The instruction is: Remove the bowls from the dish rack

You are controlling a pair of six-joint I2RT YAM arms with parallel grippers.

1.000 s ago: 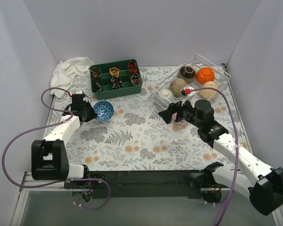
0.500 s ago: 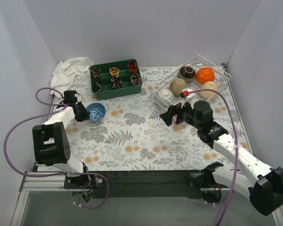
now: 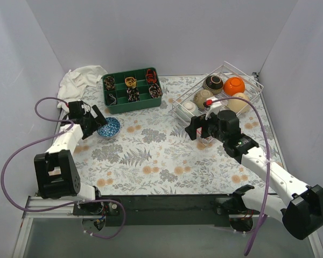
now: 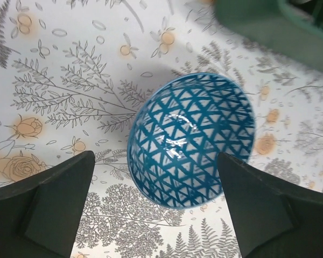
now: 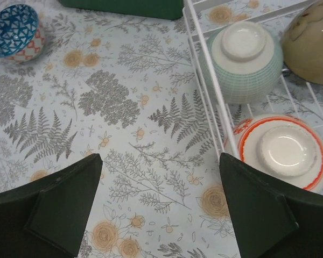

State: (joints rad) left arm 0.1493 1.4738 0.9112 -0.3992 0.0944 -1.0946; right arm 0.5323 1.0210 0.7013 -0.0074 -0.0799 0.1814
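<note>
A blue triangle-patterned bowl (image 3: 109,127) stands upright on the floral table at the left. My left gripper (image 3: 97,121) is open, with a finger on each side of the bowl (image 4: 192,141); the left gripper (image 4: 157,208) holds nothing. The wire dish rack (image 3: 242,71) at the back right holds several upturned bowls: dark brown (image 3: 213,83), orange (image 3: 234,86), beige (image 3: 203,98), tan (image 3: 239,102). My right gripper (image 3: 197,129) hovers open at the rack's near left corner. Its wrist view shows the right gripper (image 5: 161,204) over bare table, beside a pale green bowl (image 5: 242,64) and an orange-rimmed bowl (image 5: 282,151).
A green divided tray (image 3: 114,106) with small items stands at the back centre, just behind the blue bowl. A white cloth (image 3: 81,78) lies in the back left corner. Grey walls close in three sides. The rack's wire edge (image 5: 207,75) runs next to my right finger.
My left gripper has opened and let go of the blue bowl, which now rests upright on the table farther left. My right arm edged slightly toward the rack.
</note>
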